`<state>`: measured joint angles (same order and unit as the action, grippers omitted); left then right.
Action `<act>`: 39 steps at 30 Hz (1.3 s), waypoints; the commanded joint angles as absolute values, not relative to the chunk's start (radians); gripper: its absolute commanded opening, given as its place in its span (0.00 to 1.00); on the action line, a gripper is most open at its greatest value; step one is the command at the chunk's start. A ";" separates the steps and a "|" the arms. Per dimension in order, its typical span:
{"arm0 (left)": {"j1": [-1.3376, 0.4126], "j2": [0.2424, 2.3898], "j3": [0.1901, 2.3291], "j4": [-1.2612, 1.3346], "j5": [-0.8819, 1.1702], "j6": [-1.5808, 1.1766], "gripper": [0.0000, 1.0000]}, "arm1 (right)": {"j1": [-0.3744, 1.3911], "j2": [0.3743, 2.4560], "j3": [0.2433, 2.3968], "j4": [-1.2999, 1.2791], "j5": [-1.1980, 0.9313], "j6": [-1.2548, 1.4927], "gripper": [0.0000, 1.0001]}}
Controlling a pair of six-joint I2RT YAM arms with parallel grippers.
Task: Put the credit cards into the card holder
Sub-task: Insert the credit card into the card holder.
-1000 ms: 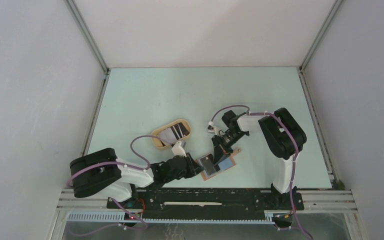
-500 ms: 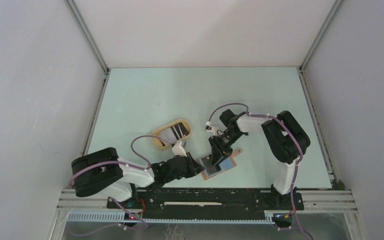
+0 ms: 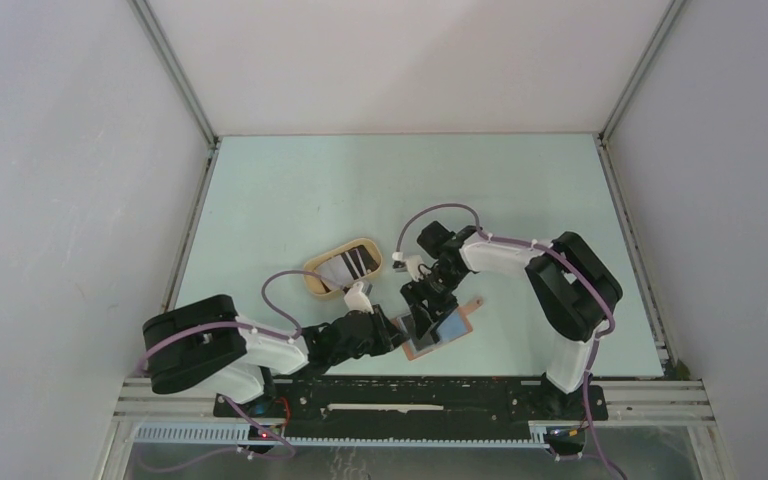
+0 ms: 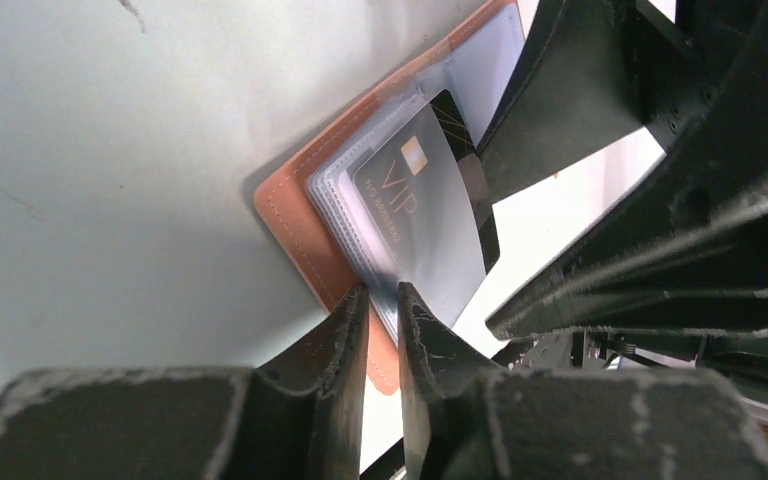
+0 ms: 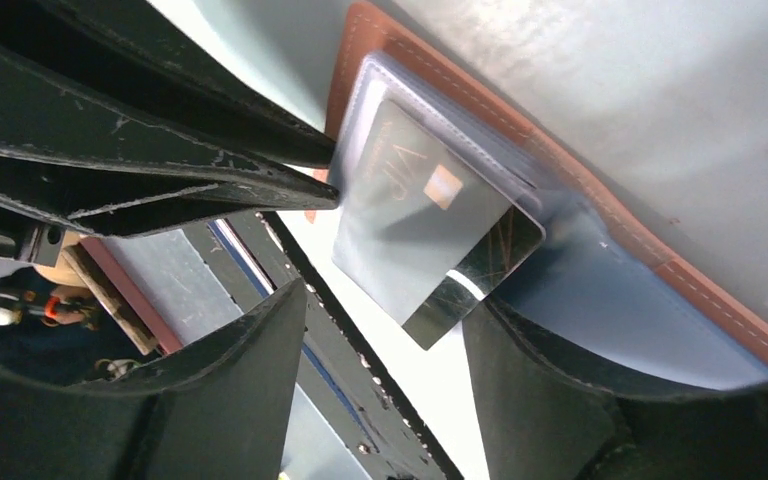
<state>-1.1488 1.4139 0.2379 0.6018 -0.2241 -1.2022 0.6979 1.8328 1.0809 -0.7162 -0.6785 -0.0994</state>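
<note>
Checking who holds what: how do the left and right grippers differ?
The left gripper is nearly shut, pinching the card holder's clear sleeve edge; the right gripper stands wide open, gripping nothing. The left gripper reaches in from the left, the right gripper from the far side. Both sit by the silver card.

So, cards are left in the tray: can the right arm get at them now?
Probably yes: the right gripper stands open, gripping nothing, and the tray lies just to its left, its cards uncovered.
</note>
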 commanded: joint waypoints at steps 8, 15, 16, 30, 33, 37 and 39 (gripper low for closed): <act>-1.141 1.242 0.145 0.597 -0.229 -1.087 0.37 | 0.758 1.776 1.167 -0.863 -0.643 -0.373 1.00; -1.148 0.880 0.098 0.386 -0.305 -1.009 0.43 | 0.705 1.575 1.153 -0.926 -0.685 -0.507 1.00; -1.148 0.820 0.094 0.358 -0.314 -0.998 0.43 | 0.681 1.552 1.149 -0.935 -0.707 -0.519 1.00; -1.150 0.774 0.066 0.466 -0.282 -1.032 0.47 | 0.573 1.437 1.002 -0.745 -0.877 -0.377 1.00; -1.152 0.905 0.081 0.542 -0.278 -1.067 0.47 | 0.590 1.529 1.001 -0.702 -0.857 -0.278 0.97; -1.155 1.063 0.104 0.632 -0.266 -1.101 0.46 | 0.592 1.636 1.003 -0.648 -0.831 -0.175 0.82; -1.155 1.127 0.117 0.675 -0.257 -1.109 0.45 | 0.597 1.665 1.003 -0.630 -0.824 -0.149 0.78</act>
<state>-1.1500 1.0386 0.0551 0.5320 -0.2703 -1.0737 0.5861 1.6325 1.0016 -0.7036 -0.8337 -0.2691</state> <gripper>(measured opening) 0.457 0.812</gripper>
